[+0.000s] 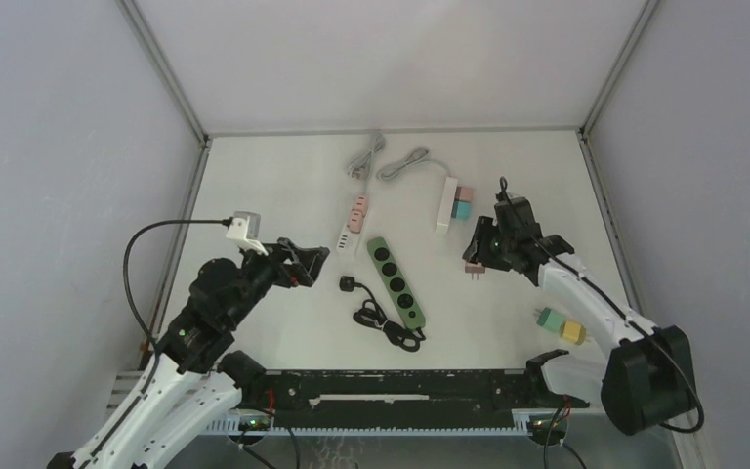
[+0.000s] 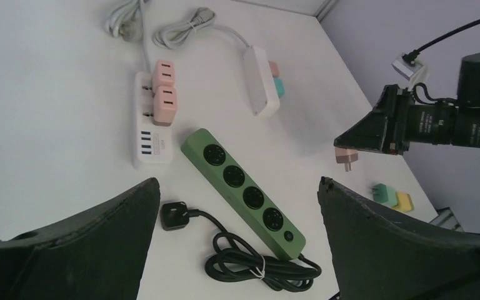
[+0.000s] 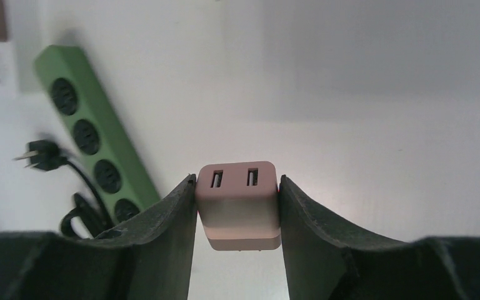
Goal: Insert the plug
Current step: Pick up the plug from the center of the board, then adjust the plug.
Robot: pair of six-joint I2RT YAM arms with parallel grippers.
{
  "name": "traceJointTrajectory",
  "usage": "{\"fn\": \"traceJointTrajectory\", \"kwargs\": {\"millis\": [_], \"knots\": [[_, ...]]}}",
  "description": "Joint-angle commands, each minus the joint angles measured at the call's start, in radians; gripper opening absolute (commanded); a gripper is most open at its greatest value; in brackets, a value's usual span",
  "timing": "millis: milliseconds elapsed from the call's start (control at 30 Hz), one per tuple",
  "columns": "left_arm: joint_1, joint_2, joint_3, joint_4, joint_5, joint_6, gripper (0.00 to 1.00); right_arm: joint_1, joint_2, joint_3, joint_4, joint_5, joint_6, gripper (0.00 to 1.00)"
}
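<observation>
My right gripper (image 3: 237,181) is shut on a pink two-port plug (image 3: 239,206), one finger pressed on each side. In the top view this plug (image 1: 475,267) hangs with its prongs down, right of the green power strip (image 1: 395,281). The strip has several round sockets, and its black cord is coiled at its near end (image 1: 391,327). My left gripper (image 2: 238,181) stands wide open left of the green strip (image 2: 244,187) with nothing between its fingers. It is seen at the left in the top view (image 1: 312,262).
A white strip (image 1: 352,225) bearing two pink plugs lies behind the green one. A second white strip (image 1: 446,203) has pink and teal plugs beside it. Teal and yellow plugs (image 1: 560,325) lie near the right arm. The black plug (image 1: 349,283) rests left of the green strip.
</observation>
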Motion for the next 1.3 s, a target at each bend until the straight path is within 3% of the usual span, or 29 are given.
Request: {"fn": "traceJointTrajectory", "kwargs": {"millis": [0, 200, 600, 867, 1267], "knots": [[-0.017, -0.005, -0.089, 0.156, 0.007, -0.147, 0.99, 0.052, -0.129, -0.021, 0.099, -0.043, 0.112, 0.40], [-0.117, 0.018, -0.170, 0.282, -0.108, -0.198, 0.99, 0.132, -0.233, -0.062, 0.187, -0.042, 0.225, 0.40], [-0.285, 0.135, -0.259, 0.530, -0.282, -0.249, 1.00, 0.351, -0.235, -0.081, 0.355, 0.077, 0.413, 0.40], [-0.336, 0.240, -0.284, 0.685, -0.277, -0.216, 0.99, 0.472, -0.211, -0.081, 0.460, 0.164, 0.551, 0.40], [-0.403, 0.415, -0.207, 0.800, -0.219, -0.020, 0.95, 0.512, -0.161, -0.080, 0.518, 0.190, 0.753, 0.40]]}}
